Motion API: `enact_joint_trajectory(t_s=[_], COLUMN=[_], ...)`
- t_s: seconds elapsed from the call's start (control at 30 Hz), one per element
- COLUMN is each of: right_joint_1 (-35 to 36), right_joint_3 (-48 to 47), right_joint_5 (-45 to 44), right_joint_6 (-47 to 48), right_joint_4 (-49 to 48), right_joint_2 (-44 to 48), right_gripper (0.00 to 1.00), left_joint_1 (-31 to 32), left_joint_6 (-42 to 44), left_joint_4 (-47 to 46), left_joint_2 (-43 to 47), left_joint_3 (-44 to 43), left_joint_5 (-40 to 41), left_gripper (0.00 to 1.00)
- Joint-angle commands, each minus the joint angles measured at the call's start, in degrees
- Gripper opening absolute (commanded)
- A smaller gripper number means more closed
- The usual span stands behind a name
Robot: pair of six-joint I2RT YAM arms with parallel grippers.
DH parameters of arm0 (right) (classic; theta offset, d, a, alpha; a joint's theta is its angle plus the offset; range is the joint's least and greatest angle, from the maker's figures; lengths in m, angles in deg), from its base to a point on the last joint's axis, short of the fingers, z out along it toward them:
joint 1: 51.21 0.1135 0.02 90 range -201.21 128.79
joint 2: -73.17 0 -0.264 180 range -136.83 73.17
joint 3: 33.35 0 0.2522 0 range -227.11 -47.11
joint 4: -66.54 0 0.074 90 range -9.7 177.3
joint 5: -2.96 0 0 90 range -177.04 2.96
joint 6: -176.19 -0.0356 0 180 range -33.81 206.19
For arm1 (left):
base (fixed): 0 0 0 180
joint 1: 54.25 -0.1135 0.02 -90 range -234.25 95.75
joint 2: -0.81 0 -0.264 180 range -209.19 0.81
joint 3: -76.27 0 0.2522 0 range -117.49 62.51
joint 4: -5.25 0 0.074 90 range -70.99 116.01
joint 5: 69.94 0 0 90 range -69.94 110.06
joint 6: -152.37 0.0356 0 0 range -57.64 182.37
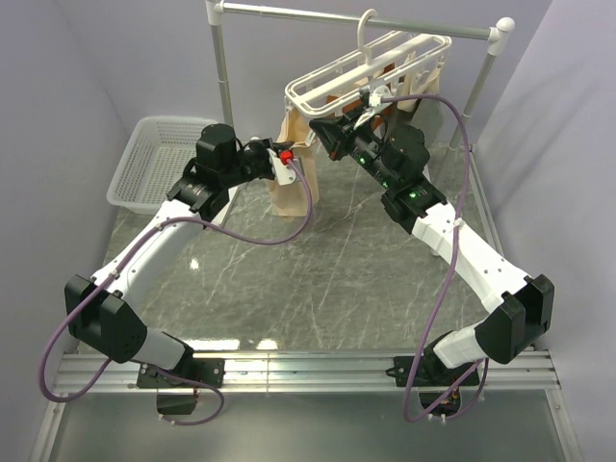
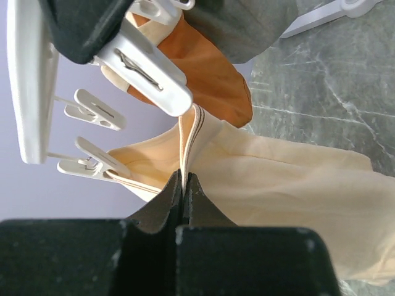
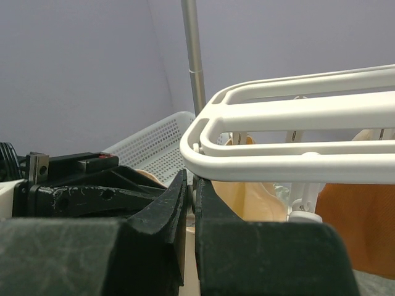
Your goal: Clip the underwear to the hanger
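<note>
A grey marbled table (image 1: 337,279) sits between lilac walls (image 1: 58,96), with a basket (image 1: 144,164) at upper left. Below the rail (image 1: 289,12), upper centre, the underwear (image 1: 285,197) hangs under the hanger (image 1: 366,69) beside an orange garment (image 2: 210,74). The left gripper (image 2: 184,180) pinches the waistband. The right gripper (image 3: 190,185), closed to a sliver, crowds the hanger's corner.

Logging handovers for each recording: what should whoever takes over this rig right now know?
Left end effector: shut on the underwear waistband, holding it up under the hanger.
Right end effector: appears shut on a clip whose tip meets the waistband.
Done: one waistband corner seems held by another clip.
Left: seat this clip, release both.
</note>
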Motion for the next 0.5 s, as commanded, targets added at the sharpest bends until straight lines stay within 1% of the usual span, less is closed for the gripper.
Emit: enact_joint_trajectory(t_s=[0.0,0.47], right_joint_1=[-0.19,-0.19], right_joint_3=[-1.95,-1.69], right_joint_5=[0.67,-1.78], right_joint_6=[0.78,1.92], right_joint_4=[0.71,-0.16], right_joint_2=[-0.18,-1.41], right_gripper=[0.0,0.0], left_joint_1=[-0.13,-0.13], left_joint_6=[0.04,-1.45], left_joint_4=[-2.6,-3.31], left_joint_2=[-0.03,-0.12], left_joint_3=[-2.91,-3.88], left_joint_5=[-0.03,-2.4], left_gripper=[0.0,0.01])
